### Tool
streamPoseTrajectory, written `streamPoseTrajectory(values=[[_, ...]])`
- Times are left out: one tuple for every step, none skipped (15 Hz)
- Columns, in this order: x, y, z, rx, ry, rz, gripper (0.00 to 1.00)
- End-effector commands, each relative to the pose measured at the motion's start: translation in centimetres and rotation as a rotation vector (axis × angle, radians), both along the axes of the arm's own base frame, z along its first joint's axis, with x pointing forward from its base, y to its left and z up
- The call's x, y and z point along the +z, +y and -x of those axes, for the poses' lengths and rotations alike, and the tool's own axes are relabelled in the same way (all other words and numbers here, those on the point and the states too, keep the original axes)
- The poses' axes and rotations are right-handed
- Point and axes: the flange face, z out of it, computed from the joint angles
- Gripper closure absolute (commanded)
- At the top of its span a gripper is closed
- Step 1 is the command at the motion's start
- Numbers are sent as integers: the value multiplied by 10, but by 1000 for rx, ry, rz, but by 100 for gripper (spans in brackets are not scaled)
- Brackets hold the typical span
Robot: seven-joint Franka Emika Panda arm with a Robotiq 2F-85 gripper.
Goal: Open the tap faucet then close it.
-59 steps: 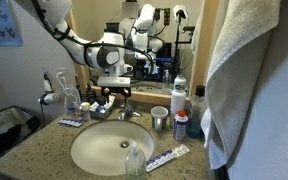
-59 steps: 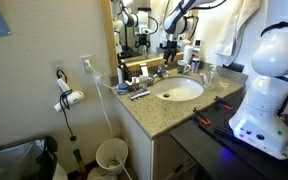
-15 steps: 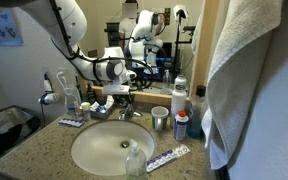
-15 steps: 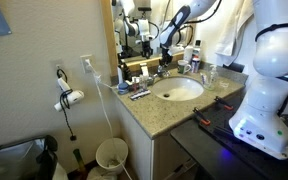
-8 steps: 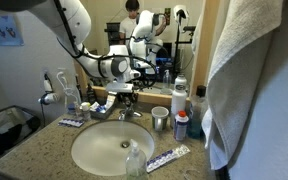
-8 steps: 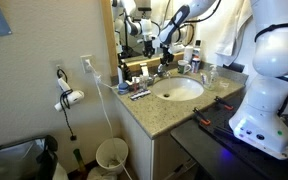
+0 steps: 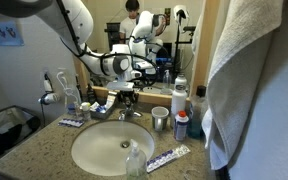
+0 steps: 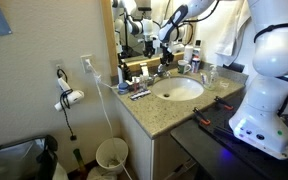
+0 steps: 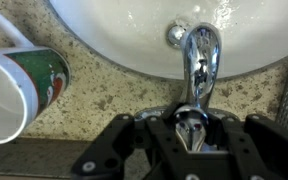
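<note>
The tap faucet [image 9: 199, 55] is shiny chrome, its short curved spout reaching over the white basin [image 9: 114, 35]. In the wrist view its lever handle [image 9: 191, 122] sits between my black fingers. My gripper [image 9: 191, 135] is shut on that lever from behind the spout. In both exterior views the gripper [image 7: 127, 93] [image 8: 165, 63] hangs right over the tap faucet [image 7: 128, 110] [image 8: 164, 73] at the back of the sink, and the wrist hides the lever.
A white mug with green and red print [image 9: 19, 85] stands beside the faucet, a grey perforated tray [image 7: 160, 119] on its other side. Bottles [image 7: 180, 103], a toothpaste tube [image 7: 168, 156] and a clear cup [image 7: 134, 160] ring the basin. A towel [image 7: 254, 80] hangs close by.
Since the oldest frames the wrist has turned and come down onto the faucet. Over the last second the arm shifted only slightly; the jaws stayed shut.
</note>
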Motion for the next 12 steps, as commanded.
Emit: streamPoseTrajectory(values=[[11, -38, -5, -28, 19, 33, 98], [12, -38, -6, -27, 21, 33, 98], [12, -37, -7, -26, 24, 32, 98], [12, -36, -7, -24, 27, 32, 98], [12, -35, -8, -22, 29, 31, 98], [12, -34, -8, -20, 31, 33, 98], [12, -33, -9, -19, 33, 32, 98], [12, -32, -9, -19, 35, 32, 98], [12, -32, -9, -18, 36, 32, 98], [12, -31, -9, -17, 37, 33, 98], [12, -30, -9, -16, 40, 32, 98], [11, -29, -8, -15, 46, 34, 98]])
